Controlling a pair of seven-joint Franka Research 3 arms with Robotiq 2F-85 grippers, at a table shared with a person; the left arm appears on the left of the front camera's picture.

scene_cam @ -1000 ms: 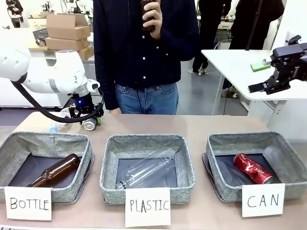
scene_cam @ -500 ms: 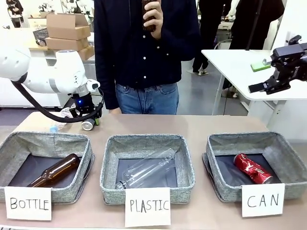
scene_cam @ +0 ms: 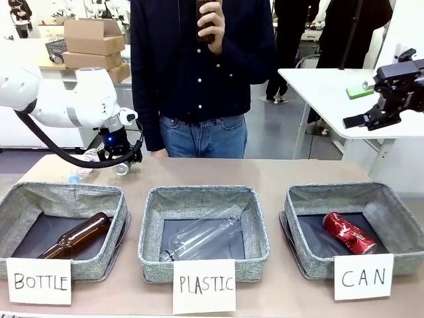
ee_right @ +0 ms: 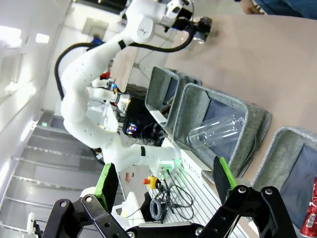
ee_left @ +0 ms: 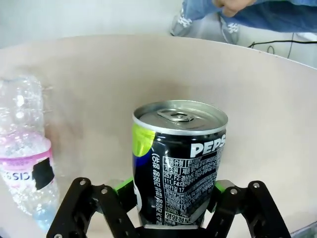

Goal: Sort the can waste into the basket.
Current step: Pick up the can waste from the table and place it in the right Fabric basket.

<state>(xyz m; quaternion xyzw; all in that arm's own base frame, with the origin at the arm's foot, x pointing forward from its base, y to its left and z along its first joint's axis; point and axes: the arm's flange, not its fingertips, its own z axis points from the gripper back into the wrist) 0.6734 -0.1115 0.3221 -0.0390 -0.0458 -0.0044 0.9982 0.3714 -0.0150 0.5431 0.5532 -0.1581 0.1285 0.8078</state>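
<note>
- left gripper point(ee_left: 172, 187) is pinching the dark can point(ee_left: 181, 158) low on its body, one green pad on each side. the can sits upright in the jaws, tab end toward the wrist cam.
- the can's base is hidden behind the fingers, so i can't tell if it's resting on the table point(scene_cam: 265, 173) or just off it.
- in the front view the can is tiny and half behind the gripper, at the table's far left corner.
- a clear plastic bottle point(ee_left: 27, 158) lies near the can with a gap between them. its left side is cut off at the frame edge.
- red can point(scene_cam: 349, 233) lies diagonally in the can basket point(scene_cam: 334, 190), in the right half. the floor to its left is bare.
- the basket's near wall is partly covered by the can card point(scene_cam: 363, 276).
- right gripper point(ee_right: 165, 178) is spread wide with nothing between the pads. in the front view it sits high at the far right, well above the can basket, arm cut off by the frame.
- the table strip between the far edge and the basket row is bare from the left gripper to the right side.
- person's hand point(scene_cam: 211, 23) holds a brown bottle point(scene_cam: 204, 8) at chest height, top cut off.
</note>
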